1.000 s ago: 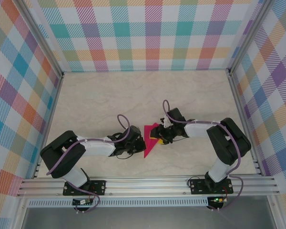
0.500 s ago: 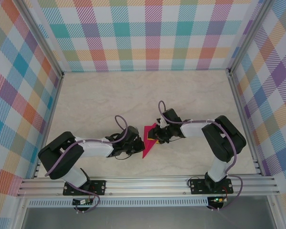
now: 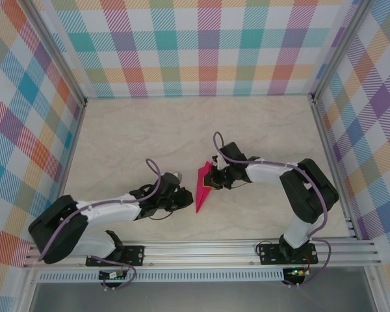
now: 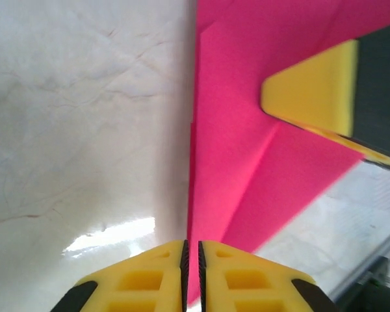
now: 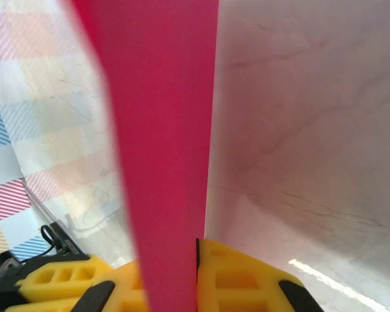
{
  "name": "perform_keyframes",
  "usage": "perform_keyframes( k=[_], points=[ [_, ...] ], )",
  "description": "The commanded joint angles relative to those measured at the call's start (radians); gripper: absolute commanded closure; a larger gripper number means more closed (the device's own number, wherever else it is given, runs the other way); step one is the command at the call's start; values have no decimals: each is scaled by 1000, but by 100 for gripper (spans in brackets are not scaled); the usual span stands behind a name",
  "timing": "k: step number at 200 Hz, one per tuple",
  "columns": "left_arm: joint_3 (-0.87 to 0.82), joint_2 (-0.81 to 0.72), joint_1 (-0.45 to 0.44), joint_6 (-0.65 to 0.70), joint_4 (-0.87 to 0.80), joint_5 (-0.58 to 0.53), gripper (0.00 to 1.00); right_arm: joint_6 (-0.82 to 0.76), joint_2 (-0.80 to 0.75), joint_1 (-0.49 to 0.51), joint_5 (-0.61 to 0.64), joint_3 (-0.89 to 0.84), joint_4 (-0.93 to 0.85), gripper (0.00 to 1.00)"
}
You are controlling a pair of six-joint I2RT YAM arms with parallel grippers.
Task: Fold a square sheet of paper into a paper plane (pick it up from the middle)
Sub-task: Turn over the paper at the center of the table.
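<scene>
The paper plane is a narrow magenta-pink pointed fold, standing up on edge at the table's middle. My right gripper is shut on its upper right part. In the right wrist view the pink strip runs up from between the yellow fingers of the right gripper. My left gripper is just clear of the paper's left edge. In the left wrist view the left gripper is slightly open, with the pink fold seen through the thin gap. The right gripper's yellow finger lies against the paper there.
The marble-patterned table is walled by checked panels at the back and both sides. An aluminium rail carries both arm bases along the near edge. Purple cables loop over both forearms.
The left arm has stretched out, its elbow dropping down and left, with its gripper drawing back from the paper. The right gripper has shifted slightly left and tipped the paper more upright, so it looks narrower.
</scene>
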Motion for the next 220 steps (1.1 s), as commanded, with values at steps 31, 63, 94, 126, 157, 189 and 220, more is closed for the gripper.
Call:
perform_keyframes(
  k=[31,63,94,126,157,189,220],
  points=[
    [-30,-290,34,76,-339,-207,78,-243,-55,113,596,349,-759,94],
    [-67,-415,57,66,-438,-256,76,-41,67,232,1075,556,-1138,93],
    [-106,-569,66,13,-539,-347,73,24,185,293,1039,609,-1146,93],
    [-163,-743,71,30,-562,-371,68,39,392,348,924,754,-1143,95],
    [-198,-862,79,-2,-608,-384,65,-19,502,392,753,888,-1074,85],
    [-210,-920,81,-13,-622,-353,63,-88,369,393,544,805,-862,49],
    [-225,-910,82,-16,-552,-298,61,-138,131,366,450,589,-695,35]
  ],
)
